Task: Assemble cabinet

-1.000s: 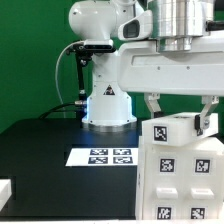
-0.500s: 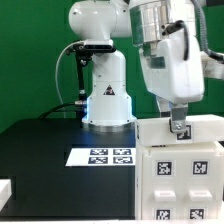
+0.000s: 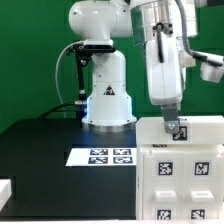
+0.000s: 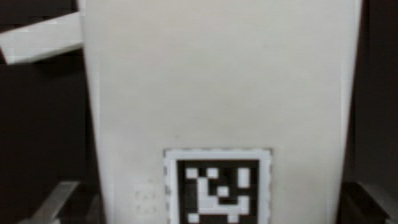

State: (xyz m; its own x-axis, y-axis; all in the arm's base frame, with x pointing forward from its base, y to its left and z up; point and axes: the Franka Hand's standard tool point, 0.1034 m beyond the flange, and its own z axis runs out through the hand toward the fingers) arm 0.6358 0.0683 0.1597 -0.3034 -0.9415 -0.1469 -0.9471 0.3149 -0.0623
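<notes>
- The hand [image 3: 173, 128] points down at the top of the cabinet [image 3: 185, 170], at the exterior view's right.
- In the wrist view two dark fingers [image 4: 59, 203] show, one on each side of a tall white panel [image 4: 214, 100], set wide with the panel between them.
- Whether the fingers press on the panel or merely flank it, I cannot tell; the exterior view shows only one dark fingertip against the side of a separate white block lying on the cabinet, beside a tag [image 3: 183, 131].
- The panel directly under the hand carries a black-and-white tag [image 4: 217, 186] near the fingers.
- Beyond the panel, a second white piece [image 4: 45, 38] sticks out at a tilt against the dark background.
- The cabinet is a white boxy body just below the hand, with several tags on its front face [image 3: 165, 168] and more on its top.
- It stands on the black desk [image 3: 40, 150], at the near corner on the exterior view's right.
- Out from the hand, toward the exterior view's left, the marker board [image 3: 101, 156] lies flat on the desk, just beside the cabinet's edge.
- Farther off, at the desk's near corner on the exterior view's left, a small white part [image 3: 4, 191] shows, cut off by the frame.
- Behind the marker board stands the arm's white base [image 3: 107, 100], in front of a green wall [image 3: 30, 60].
</notes>
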